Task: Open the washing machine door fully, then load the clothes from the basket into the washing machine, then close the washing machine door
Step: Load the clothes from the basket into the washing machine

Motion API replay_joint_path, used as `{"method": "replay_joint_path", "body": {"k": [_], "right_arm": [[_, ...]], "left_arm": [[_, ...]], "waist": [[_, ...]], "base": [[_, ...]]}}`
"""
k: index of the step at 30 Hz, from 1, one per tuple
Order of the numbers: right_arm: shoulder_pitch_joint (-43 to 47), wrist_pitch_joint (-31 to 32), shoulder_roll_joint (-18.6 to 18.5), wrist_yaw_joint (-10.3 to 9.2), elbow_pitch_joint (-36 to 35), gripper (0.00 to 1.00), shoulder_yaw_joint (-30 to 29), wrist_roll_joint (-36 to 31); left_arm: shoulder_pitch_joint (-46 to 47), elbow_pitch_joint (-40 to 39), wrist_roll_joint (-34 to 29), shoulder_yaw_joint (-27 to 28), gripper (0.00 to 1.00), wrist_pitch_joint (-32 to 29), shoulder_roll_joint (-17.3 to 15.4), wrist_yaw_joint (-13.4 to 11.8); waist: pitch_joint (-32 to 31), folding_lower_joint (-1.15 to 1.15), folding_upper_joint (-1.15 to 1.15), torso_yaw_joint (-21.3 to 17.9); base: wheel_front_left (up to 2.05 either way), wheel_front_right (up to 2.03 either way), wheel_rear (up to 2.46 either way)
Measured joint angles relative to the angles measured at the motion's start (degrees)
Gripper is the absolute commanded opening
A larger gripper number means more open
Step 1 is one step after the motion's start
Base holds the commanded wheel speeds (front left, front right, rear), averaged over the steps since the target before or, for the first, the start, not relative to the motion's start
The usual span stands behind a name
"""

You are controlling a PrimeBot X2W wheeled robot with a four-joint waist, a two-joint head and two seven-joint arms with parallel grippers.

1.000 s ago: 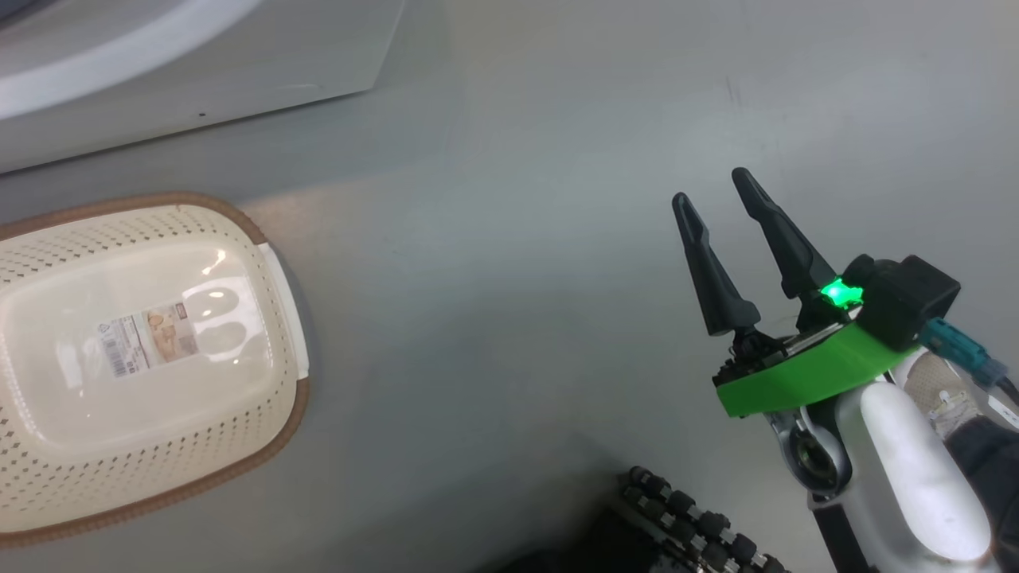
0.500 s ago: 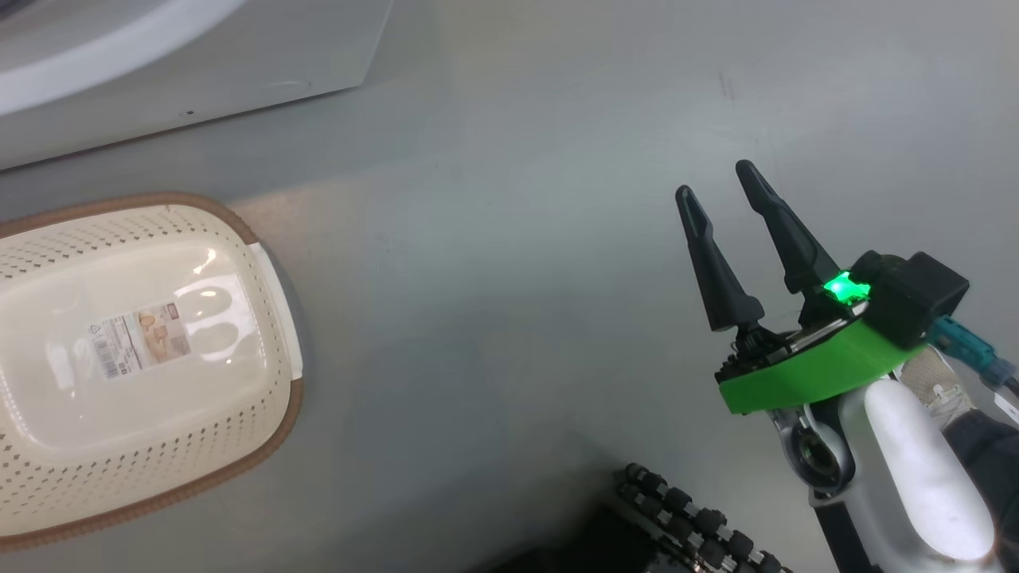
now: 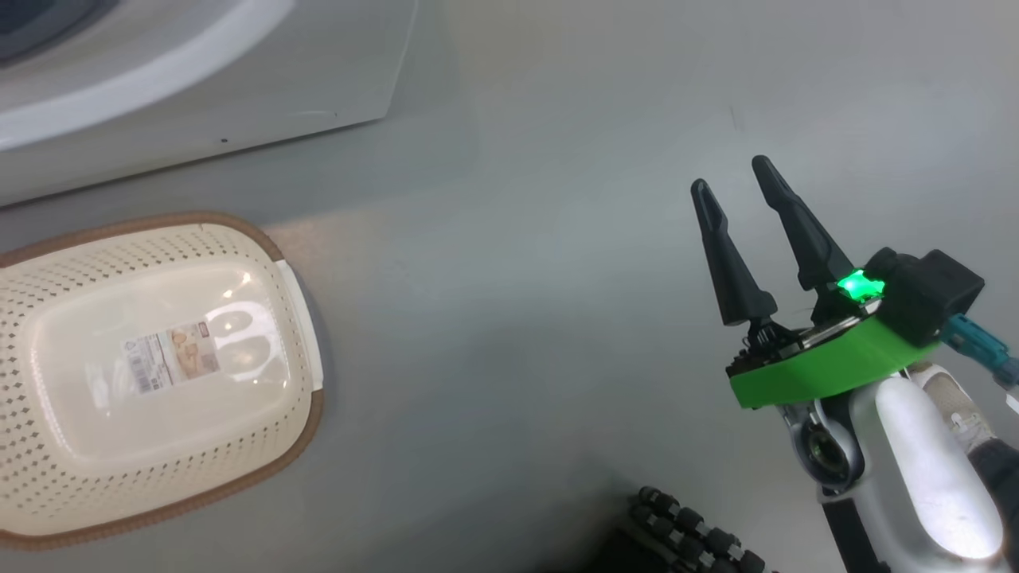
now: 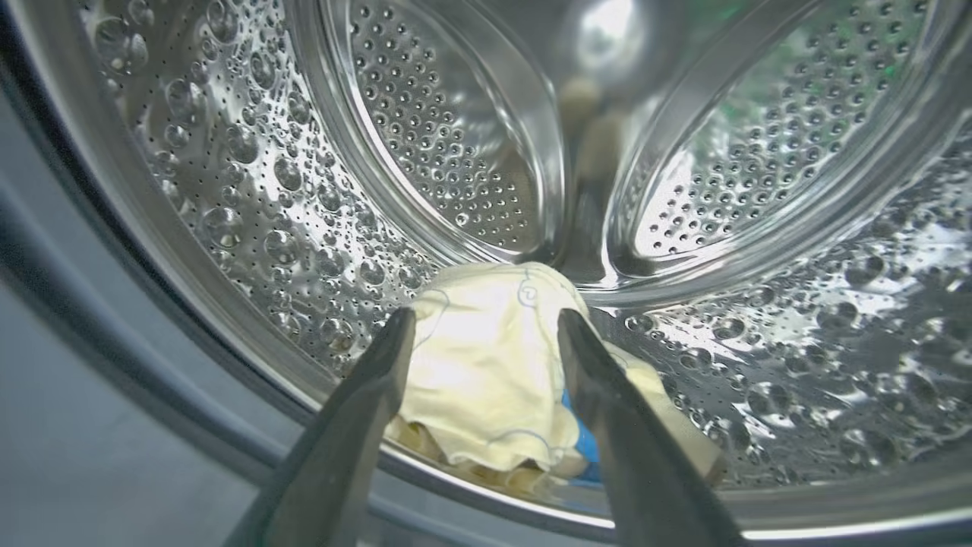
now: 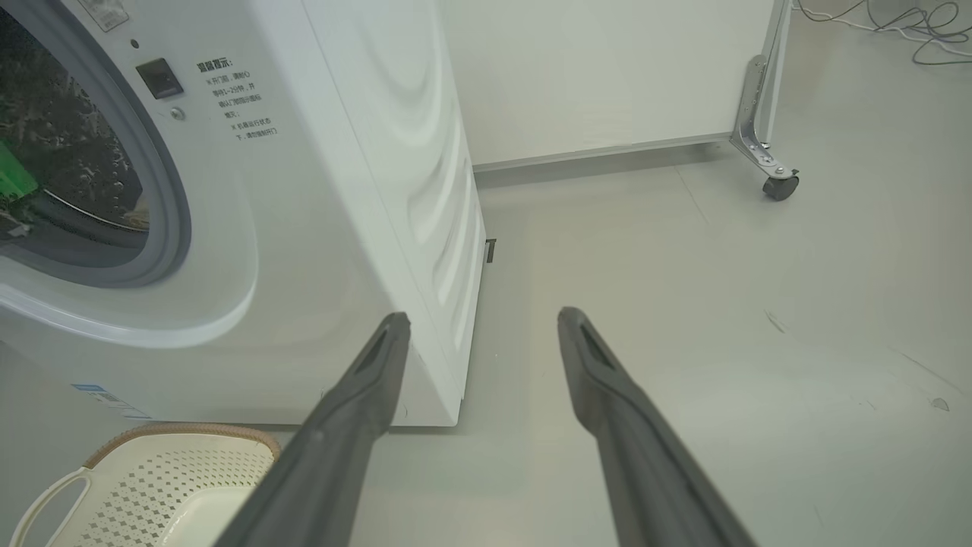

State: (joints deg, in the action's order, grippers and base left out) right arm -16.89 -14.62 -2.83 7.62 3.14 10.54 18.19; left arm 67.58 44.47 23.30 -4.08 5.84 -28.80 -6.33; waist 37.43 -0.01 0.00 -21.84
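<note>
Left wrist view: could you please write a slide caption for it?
Open left gripper points into the washing machine at the clothes.

Basket [image 3: 119,485] cut by left edge; clothes [image 4: 486,380] partly behind left fingers [image 4: 357,425]; label [image 3: 171,360] print unreadable.

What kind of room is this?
Probably a laundry room: a big white washing machine, pale clothes lying in its steel drum, and an empty basket on the grey floor.

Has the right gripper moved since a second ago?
Yes. The right gripper has crept forward: its fingertips lie nearer the dark floor scuff ahead, though the camera shifted too.
</note>
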Motion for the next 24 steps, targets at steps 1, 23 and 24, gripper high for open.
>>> {"method": "replay_joint_path", "body": {"k": [1,23,24], "right_arm": [[0.0,0.0,0.0,0.00,0.0,1.00,-0.2,-0.1],[7.1,1.5,-0.6,0.00,0.7,1.00,-4.6,-4.8],[7.5,1.7,-0.7,0.00,0.5,1.00,-4.6,-4.9]], "left_arm": [[-1.4,-0.3,0.0,0.0,1.00,0.8,0.4,-0.3],[-43.7,-25.4,1.9,-0.3,1.00,8.1,10.1,-7.1],[-45.7,-26.5,1.9,-0.3,1.00,8.3,10.4,-7.4]], "waist": [[-0.5,0.00,0.00,0.1],[-15.2,0.00,0.01,6.2],[-16.0,0.00,0.00,6.5]], "base": [[0.00,0.00,0.00],[0.00,0.00,0.00],[0.00,0.00,0.00]]}}
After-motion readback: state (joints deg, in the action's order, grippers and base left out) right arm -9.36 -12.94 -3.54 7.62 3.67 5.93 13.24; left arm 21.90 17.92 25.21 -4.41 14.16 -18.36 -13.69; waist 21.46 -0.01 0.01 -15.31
